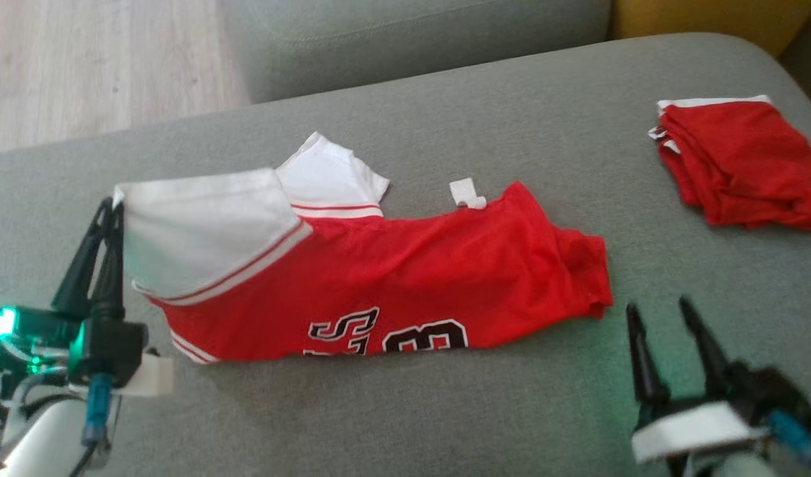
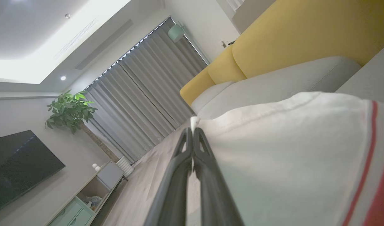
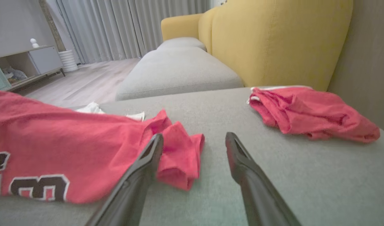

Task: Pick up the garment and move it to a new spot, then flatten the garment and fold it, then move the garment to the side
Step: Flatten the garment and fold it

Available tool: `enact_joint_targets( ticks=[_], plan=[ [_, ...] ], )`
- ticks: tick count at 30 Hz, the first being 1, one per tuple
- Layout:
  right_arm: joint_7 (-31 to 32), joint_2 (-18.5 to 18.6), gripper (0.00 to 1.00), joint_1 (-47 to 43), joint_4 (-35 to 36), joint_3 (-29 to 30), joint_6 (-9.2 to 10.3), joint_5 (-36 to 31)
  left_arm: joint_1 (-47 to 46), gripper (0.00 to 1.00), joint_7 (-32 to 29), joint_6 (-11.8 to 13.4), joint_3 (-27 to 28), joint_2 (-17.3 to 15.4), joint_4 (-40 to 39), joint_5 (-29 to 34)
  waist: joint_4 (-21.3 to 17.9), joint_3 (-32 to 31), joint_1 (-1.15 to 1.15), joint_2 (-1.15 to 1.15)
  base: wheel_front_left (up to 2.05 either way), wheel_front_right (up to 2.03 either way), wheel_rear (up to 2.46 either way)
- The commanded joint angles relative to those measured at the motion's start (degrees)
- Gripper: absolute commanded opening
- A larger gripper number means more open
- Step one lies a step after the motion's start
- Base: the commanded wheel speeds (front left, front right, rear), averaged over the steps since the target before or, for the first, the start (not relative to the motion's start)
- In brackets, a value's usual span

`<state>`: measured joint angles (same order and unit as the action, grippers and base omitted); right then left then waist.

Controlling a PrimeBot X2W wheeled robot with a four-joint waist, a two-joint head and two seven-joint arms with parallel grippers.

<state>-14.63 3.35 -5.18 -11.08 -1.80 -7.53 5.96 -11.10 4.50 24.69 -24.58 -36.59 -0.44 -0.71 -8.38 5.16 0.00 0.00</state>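
The garment (image 1: 392,271), a red jersey with white panels and black-and-white lettering, lies spread across the grey sofa cushion (image 1: 445,411). My left gripper (image 1: 114,207) is shut on the white corner of the garment (image 2: 289,150) at its left end, holding that corner lifted. In the left wrist view the left gripper (image 2: 192,129) pinches the white hem between closed fingers. My right gripper (image 1: 657,310) stands open just right of the garment's red right end (image 3: 179,157), apart from it. The right wrist view shows the right gripper (image 3: 194,139) with nothing between its fingers.
A second red cloth (image 1: 737,162), folded, lies at the cushion's far right, also seen as the folded red cloth (image 3: 308,113). A yellow sofa back (image 3: 273,40) rises behind. Another grey cushion (image 1: 412,40) and wooden floor (image 1: 94,59) lie beyond the far edge.
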Motion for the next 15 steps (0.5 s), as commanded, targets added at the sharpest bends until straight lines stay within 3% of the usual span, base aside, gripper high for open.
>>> enact_joint_targets(
  ticks=[1, 4, 8, 15],
  plan=[
    [-0.4, 1.8, 1.00, 4.1, 1.5, -0.9, 0.04, 0.5, -2.8, 0.00, -0.4, 0.0, 3.5, -2.7, -2.1, -0.5, 0.7, 0.8, 0.00, 0.00, 0.00, 0.00, 0.00],
    [-0.4, 4.3, 1.00, 9.0, -1.5, -2.2, 0.04, 1.5, -3.5, 0.00, -1.1, -0.6, 3.8, -3.5, -2.9, -0.9, 1.2, 2.1, 0.00, 0.00, 0.00, 0.00, 0.00],
    [0.2, 9.5, 1.00, 18.0, -11.4, -8.1, 0.04, 3.0, -5.1, 0.00, -2.6, -2.8, 2.7, -3.7, -3.1, -1.5, 1.7, 4.1, 0.00, 0.00, 0.00, 0.00, 0.00],
    [7.7, 14.9, 1.00, 34.8, -25.6, -19.7, 0.04, 8.2, -8.5, 0.00, -3.7, -4.4, 1.6, -3.4, -2.9, -1.2, 3.2, 7.6, 0.00, 0.00, 0.00, 0.00, 0.00]
  ],
)
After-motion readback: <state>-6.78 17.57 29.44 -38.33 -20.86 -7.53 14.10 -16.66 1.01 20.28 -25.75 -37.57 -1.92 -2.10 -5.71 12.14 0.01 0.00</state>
